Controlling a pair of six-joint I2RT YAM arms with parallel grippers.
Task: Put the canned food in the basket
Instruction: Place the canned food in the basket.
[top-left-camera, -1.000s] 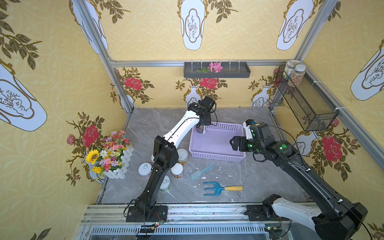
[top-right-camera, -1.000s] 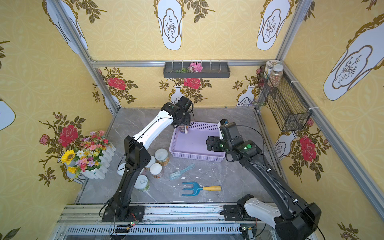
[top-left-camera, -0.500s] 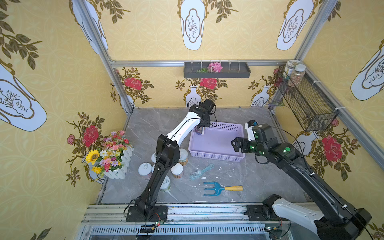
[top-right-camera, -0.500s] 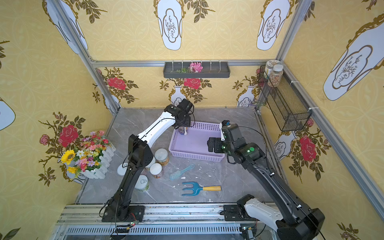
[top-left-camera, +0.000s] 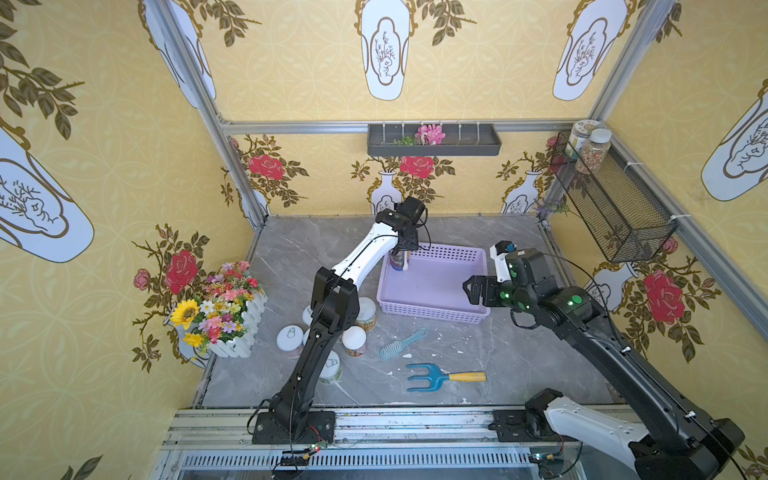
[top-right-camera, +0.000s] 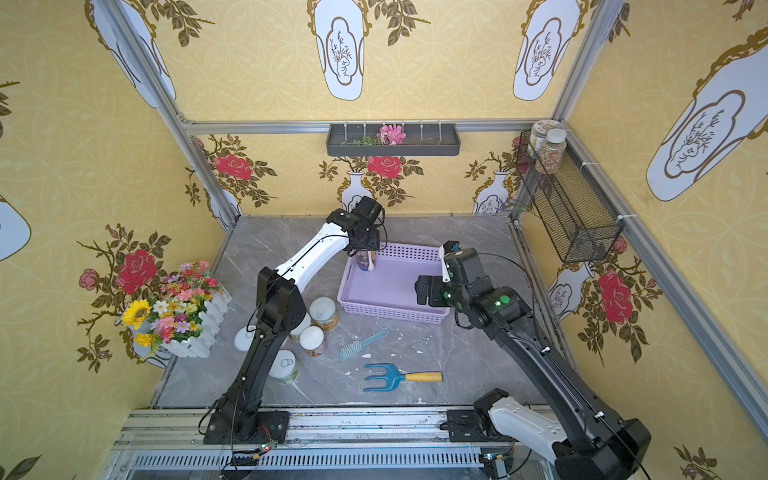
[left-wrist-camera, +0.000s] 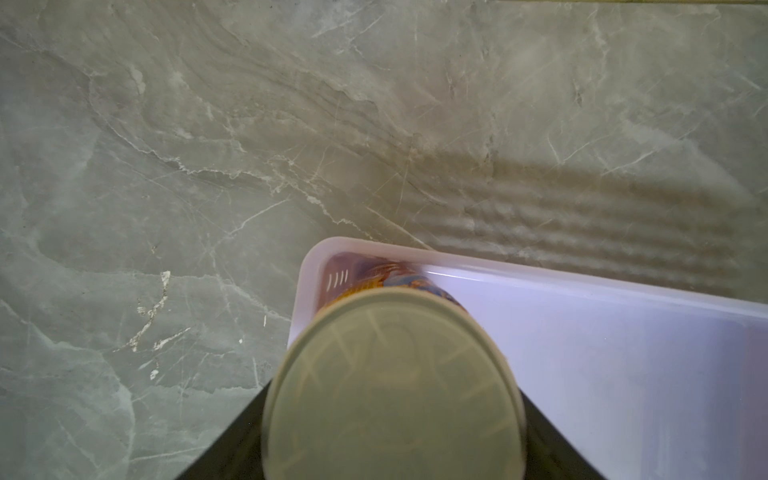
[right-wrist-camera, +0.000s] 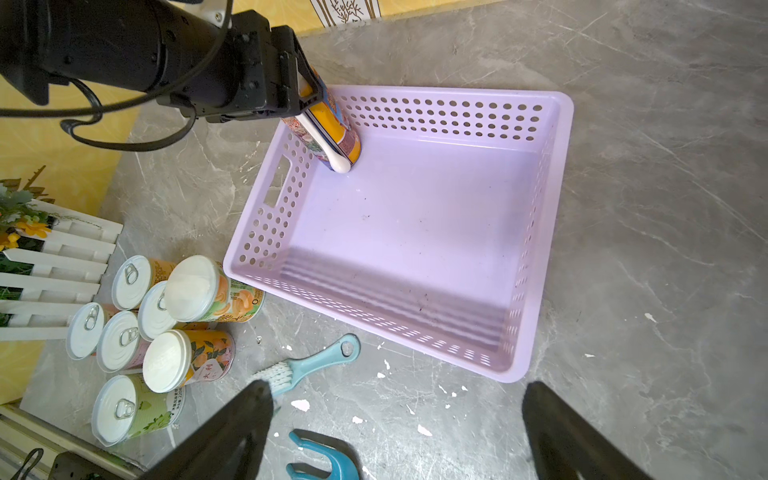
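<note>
Lilac basket (right-wrist-camera: 415, 232) on grey table (top-left-camera: 498, 353), left gripper (top-left-camera: 401, 262) pinching can (right-wrist-camera: 332, 122) inside far-left corner, right gripper (top-left-camera: 468, 291) spread above near-right rim, seven other cans (right-wrist-camera: 170, 359) clustered outside, near-left.

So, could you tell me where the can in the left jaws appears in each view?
Top view: can, centre, far corner of basket.
Top view: can, centre, same corner.
Left wrist: pale lid, close up, over that corner.
Right wrist: can across the basket, near the handle slot.
Landmark: that corner.
</note>
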